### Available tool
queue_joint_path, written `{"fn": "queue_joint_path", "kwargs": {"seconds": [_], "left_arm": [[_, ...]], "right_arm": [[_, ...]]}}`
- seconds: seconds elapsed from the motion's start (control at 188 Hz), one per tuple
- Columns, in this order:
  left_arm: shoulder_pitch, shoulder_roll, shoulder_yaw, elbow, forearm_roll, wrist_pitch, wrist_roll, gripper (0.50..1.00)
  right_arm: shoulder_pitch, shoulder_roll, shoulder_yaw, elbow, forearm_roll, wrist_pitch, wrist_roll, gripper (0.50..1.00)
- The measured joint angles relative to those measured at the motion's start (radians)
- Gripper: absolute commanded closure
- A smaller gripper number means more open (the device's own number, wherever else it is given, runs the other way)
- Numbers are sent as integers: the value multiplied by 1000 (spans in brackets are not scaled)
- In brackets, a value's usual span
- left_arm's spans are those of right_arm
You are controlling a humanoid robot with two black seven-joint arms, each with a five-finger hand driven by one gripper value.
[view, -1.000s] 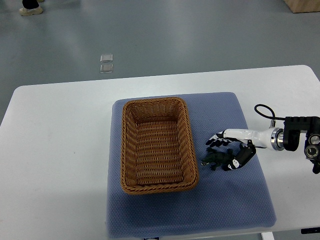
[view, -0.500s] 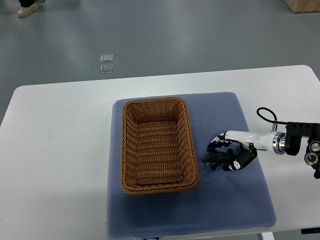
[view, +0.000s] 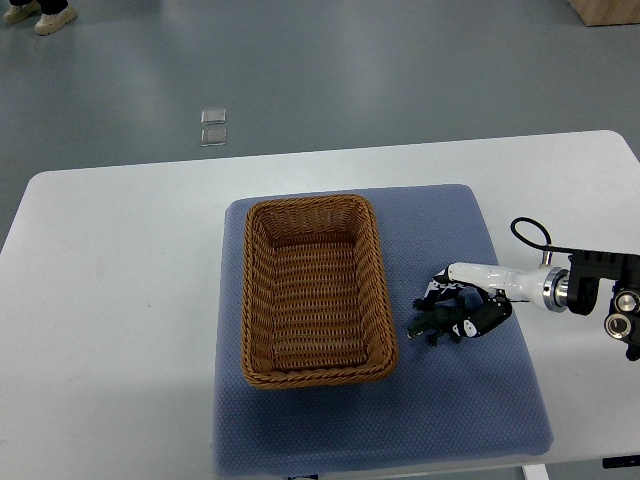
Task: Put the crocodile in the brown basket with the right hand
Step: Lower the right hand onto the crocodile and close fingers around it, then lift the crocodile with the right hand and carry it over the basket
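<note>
A small dark green crocodile (view: 432,324) lies on the blue mat (view: 440,400), just right of the brown wicker basket (view: 258,300). My right hand (view: 466,312) comes in from the right edge, and its black fingers are curled around the crocodile's rear half. The toy's head end pokes out toward the basket. Nothing shows inside the basket. The left arm is out of view.
The mat lies on a white table (view: 110,300) with rounded corners. Grey floor lies beyond the table's far edge, with two small clear squares (view: 212,126) on it. A person's shoes (view: 38,14) show at the top left.
The right hand's fingers have closed more tightly on the crocodile. Hand and toy have shifted slightly down and to the right.
</note>
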Motion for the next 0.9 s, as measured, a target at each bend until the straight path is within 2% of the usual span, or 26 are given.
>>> {"fn": "queue_joint_path", "kwargs": {"seconds": [0.436, 0.899], "left_arm": [[0, 0, 0, 0, 0, 0, 0, 500], [0, 0, 0, -5, 0, 0, 0, 500]], "right_arm": [[16, -15, 42, 0, 6, 16, 0, 1000], [105, -68, 58, 0, 19, 61, 0, 1000]]}}
